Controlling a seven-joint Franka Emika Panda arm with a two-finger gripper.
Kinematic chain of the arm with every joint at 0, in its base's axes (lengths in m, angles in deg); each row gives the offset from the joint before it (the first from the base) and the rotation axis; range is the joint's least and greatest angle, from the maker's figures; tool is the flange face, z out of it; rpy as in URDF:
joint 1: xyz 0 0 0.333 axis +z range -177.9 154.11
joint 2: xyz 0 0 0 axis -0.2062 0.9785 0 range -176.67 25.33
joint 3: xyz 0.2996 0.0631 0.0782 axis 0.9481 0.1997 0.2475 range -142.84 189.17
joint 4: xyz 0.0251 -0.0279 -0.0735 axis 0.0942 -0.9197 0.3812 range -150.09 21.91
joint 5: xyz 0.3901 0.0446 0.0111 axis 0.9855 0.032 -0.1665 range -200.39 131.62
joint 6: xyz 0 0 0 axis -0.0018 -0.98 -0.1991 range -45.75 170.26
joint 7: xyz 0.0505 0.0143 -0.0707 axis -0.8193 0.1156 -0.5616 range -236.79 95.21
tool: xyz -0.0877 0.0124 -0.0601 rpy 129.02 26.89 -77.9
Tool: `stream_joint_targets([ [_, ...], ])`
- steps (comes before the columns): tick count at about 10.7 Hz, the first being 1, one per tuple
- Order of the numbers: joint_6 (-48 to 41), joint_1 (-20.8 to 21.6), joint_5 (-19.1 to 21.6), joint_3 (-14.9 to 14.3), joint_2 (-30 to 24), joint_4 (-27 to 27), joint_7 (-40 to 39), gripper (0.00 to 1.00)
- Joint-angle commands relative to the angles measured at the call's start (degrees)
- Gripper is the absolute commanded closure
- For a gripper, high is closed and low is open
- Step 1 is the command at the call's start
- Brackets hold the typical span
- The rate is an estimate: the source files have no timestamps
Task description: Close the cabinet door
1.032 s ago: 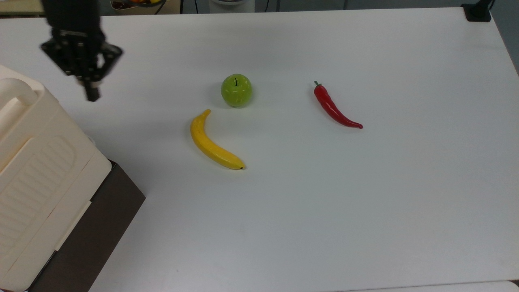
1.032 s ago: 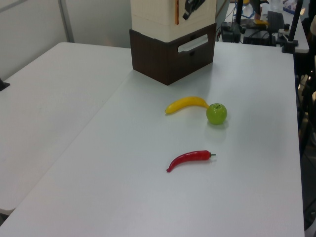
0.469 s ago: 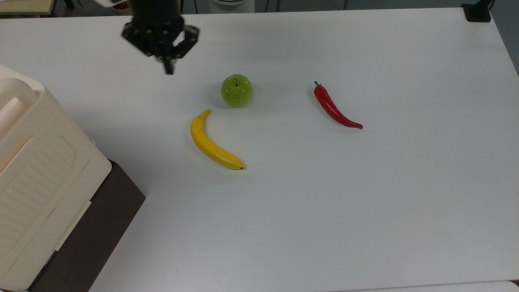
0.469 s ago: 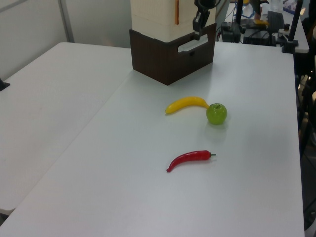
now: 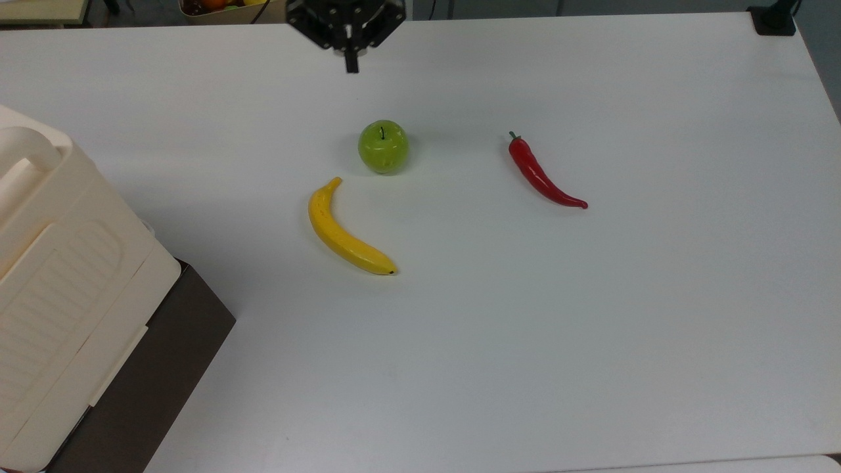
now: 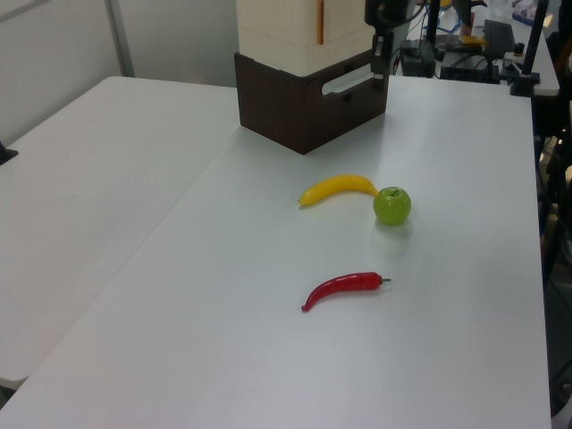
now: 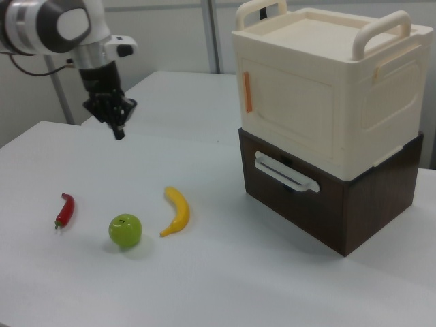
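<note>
Right view: black two-finger gripper [image 7: 118,131] fingers clenched, empty, hanging above white table [image 7: 225,286], well left of big cream plastic cabinet [image 7: 327,88].

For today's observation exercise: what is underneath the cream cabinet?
The cabinet stands on a dark brown box with a pale handle on its front. The brown box rests on the white table. What is inside either one is hidden.

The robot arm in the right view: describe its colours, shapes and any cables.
The arm has rounded white and grey segments with a white collar above a black, angular gripper that narrows to dark fingertips. A thin dark cable hangs beside the arm.
</note>
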Motion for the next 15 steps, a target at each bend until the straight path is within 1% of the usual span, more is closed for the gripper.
stream_joint_targets([
  [1,-0.13,4.88,-0.83,-4.63,-7.31,-8.36,0.24,1.00],
  [2,-0.21,4.98,-0.83,-4.81,-7.41,-8.54,0.76,1.00],
  [3,-0.30,4.54,-0.74,-4.73,-7.41,-8.28,1.11,0.92],
  [4,-0.30,4.10,-0.22,-4.82,-7.41,-8.11,1.38,0.67],
  [5,-0.39,3.75,-0.21,-4.82,-7.41,-8.02,1.99,0.61],
  [6,-0.30,3.75,-0.39,-4.90,-7.32,-7.93,3.04,0.36],
  [7,-0.30,3.75,-1.00,-4.90,-7.32,-7.93,4.61,0.04],
  [8,-0.39,3.84,-1.09,-4.82,-7.32,-7.93,5.67,0.00],
  [10,-0.65,3.75,-1.09,-4.90,-7.32,-7.93,5.69,0.00],
  [13,-0.65,3.75,-2.67,-4.90,-7.15,-7.06,5.77,0.00],
  [15,-0.65,3.66,-2.67,-4.90,-6.80,-6.70,5.77,0.00],
])
